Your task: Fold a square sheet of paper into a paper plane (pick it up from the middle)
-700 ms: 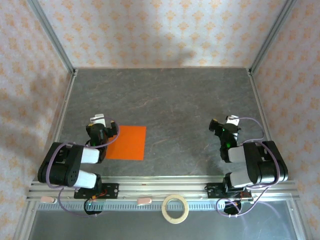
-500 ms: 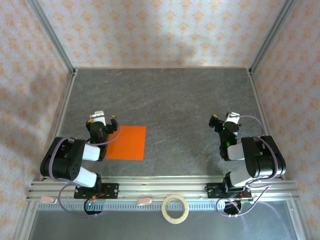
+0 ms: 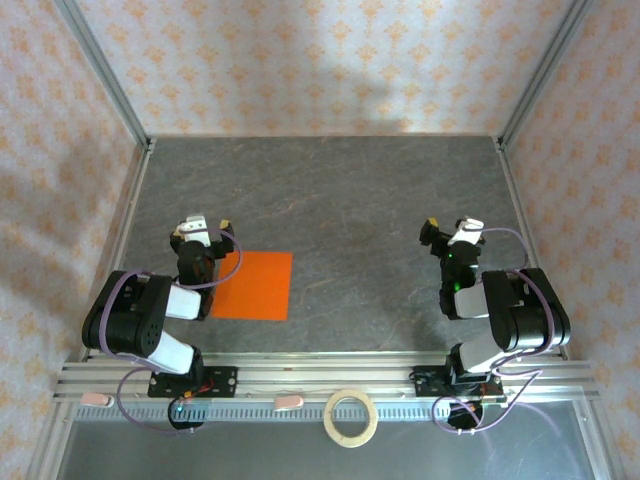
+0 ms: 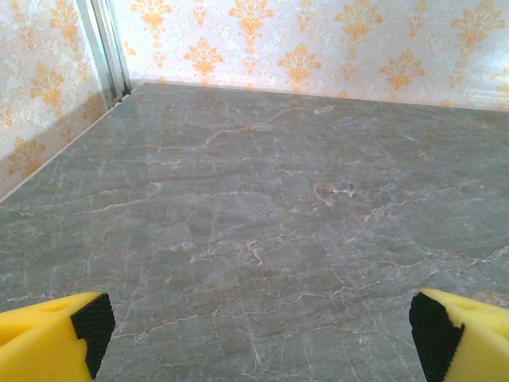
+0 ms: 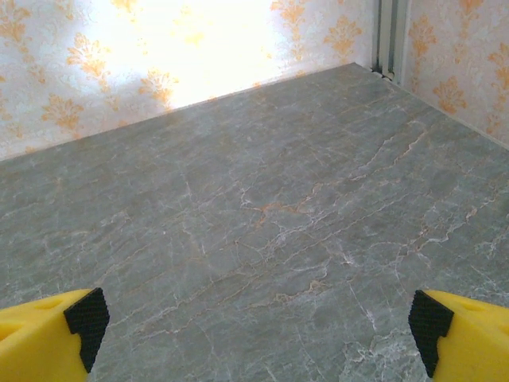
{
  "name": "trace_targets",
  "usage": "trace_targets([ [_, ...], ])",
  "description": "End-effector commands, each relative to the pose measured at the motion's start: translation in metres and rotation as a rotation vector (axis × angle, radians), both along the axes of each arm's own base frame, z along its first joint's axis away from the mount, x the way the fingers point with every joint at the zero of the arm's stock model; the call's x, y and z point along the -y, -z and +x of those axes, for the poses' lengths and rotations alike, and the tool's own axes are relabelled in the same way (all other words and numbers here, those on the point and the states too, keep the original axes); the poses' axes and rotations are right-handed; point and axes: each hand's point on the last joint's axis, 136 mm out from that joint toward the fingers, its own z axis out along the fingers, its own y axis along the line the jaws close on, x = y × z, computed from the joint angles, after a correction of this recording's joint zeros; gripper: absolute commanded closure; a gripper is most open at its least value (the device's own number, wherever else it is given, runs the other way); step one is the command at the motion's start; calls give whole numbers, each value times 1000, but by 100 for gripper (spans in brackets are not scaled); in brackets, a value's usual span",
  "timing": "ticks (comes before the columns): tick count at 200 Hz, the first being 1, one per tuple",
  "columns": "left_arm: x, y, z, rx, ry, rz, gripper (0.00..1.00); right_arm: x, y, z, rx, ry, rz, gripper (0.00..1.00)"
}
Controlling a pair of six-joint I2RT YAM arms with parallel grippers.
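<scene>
Orange paper lies flat overhead — wrist views catch grey table; left gripper, right gripper gape empty.

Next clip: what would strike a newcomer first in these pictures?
The bright orange square of paper grabs the eye, lying flat and unfolded on the grey marbled table, left of centre. Then the two grippers, both open: the left gripper by the sheet's far left corner, the right gripper over bare table on the right. A pale tape ring sits at the very front, near the middle.
</scene>
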Motion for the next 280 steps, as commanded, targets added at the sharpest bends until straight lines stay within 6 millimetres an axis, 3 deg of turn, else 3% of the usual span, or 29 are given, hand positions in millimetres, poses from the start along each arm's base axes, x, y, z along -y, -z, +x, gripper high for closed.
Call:
trace_targets([
  [1, -1, -21, 10, 77, 16, 15, 1, 2, -19, 8, 69, 1, -20, 0],
  [190, 0, -22, 9, 80, 16, 16, 1, 5, -20, 8, 72, 11, -12, 0],
  [250, -5, -60, -7, 124, -27, -20, 1, 8, -36, 11, 42, 36, 9, 0],
  [280, -22, -79, -14, 152, -155, -174, 1, 7, -49, 6, 16, 49, 87, 0],
])
